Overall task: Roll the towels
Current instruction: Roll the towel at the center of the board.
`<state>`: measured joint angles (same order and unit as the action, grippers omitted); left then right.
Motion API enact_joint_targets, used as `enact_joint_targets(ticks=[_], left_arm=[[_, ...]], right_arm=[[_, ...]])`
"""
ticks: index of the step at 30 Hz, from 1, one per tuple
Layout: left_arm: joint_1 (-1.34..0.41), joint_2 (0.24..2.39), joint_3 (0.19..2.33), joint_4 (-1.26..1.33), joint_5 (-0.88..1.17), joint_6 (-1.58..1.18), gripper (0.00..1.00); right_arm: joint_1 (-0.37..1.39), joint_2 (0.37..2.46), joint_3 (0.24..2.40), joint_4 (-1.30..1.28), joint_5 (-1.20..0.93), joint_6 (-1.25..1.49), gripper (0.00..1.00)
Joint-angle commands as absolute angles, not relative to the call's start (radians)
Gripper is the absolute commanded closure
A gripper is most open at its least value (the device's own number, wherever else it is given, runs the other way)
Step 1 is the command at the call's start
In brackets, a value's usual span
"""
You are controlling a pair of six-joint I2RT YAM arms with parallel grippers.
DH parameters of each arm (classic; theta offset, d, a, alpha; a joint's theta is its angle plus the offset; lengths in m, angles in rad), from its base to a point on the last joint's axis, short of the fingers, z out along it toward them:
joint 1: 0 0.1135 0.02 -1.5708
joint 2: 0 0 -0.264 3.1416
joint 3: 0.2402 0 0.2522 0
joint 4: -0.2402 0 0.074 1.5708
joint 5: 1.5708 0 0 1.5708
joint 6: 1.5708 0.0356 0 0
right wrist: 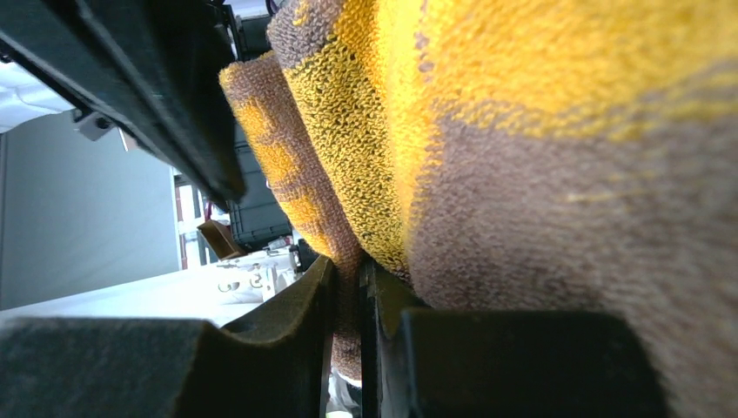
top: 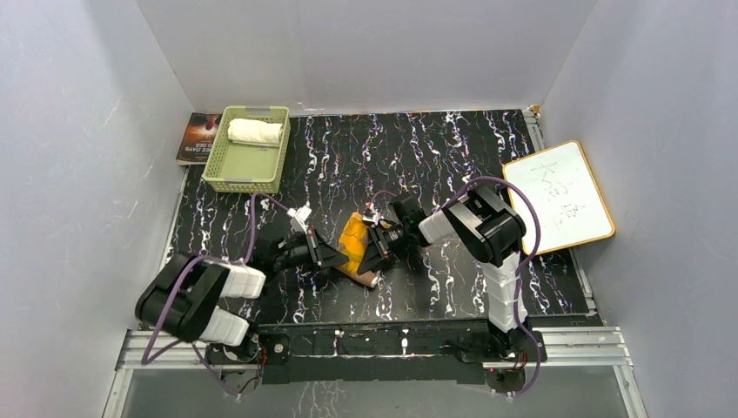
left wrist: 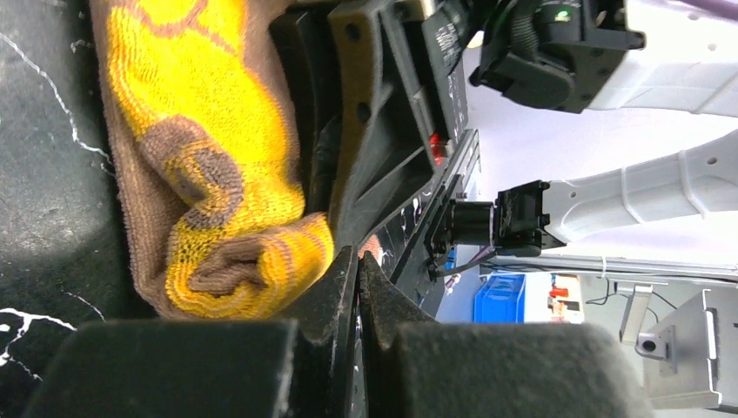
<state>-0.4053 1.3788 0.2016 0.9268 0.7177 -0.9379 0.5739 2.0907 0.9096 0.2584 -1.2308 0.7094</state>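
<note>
Jaws of my right gripper (right wrist: 348,283) pinch the brown towel (right wrist: 540,174) by its edge. My left gripper (left wrist: 357,270) is pressed shut beside its rolled end; whether it holds cloth I cannot tell. Well beyond it, the white towel (top: 255,131) lies rolled in the basket (top: 218,170). The rolling looks nearly done; next is carrying it over without it unrolling.

brown towel (top: 352,237): its sides are partly covered by the left gripper (top: 335,259) and right gripper (top: 377,251); the right wrist view cuts it off at top and right. whether the left fingertips (left wrist: 331,296) pinch cloth cannot be told. book (top: 197,138), far behind the towel: partly hidden by basket (top: 239,185), title unreadable.
</note>
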Motion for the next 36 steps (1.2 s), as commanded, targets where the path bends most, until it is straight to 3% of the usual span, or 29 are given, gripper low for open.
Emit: enact_joint_targets(ticks=[1, 7, 13, 22, 30, 36], left_arm=[[-0.418, 1.489, 0.192, 1.18, 0.756, -0.976, 1.0], [-0.42, 1.612, 0.237, 1.258, 0.705, -0.958, 1.0], [-0.42, 1.678, 0.277, 1.237, 0.656, -0.902, 1.0], [-0.435, 1.835, 0.246, 1.347, 0.602, -0.895, 1.0], [-0.456, 1.912, 0.245, 1.369, 0.555, -0.894, 1.0], [-0.468, 1.887, 0.267, 1.273, 0.527, -0.859, 1.0]], right_arm=[[0.566, 2.159, 0.911, 0.126, -1.152, 0.776, 0.88], [0.566, 2.162, 0.916, 0.107, -1.136, 0.769, 0.86], [0.565, 2.148, 0.942, 0.009, -1.085, 0.705, 0.73], [0.564, 2.103, 0.983, -0.101, -0.976, 0.66, 0.68], [0.566, 1.989, 1.106, -0.387, -0.644, 0.464, 0.58], [0.588, 1.776, 1.143, -0.389, -0.388, 0.324, 0.55]])
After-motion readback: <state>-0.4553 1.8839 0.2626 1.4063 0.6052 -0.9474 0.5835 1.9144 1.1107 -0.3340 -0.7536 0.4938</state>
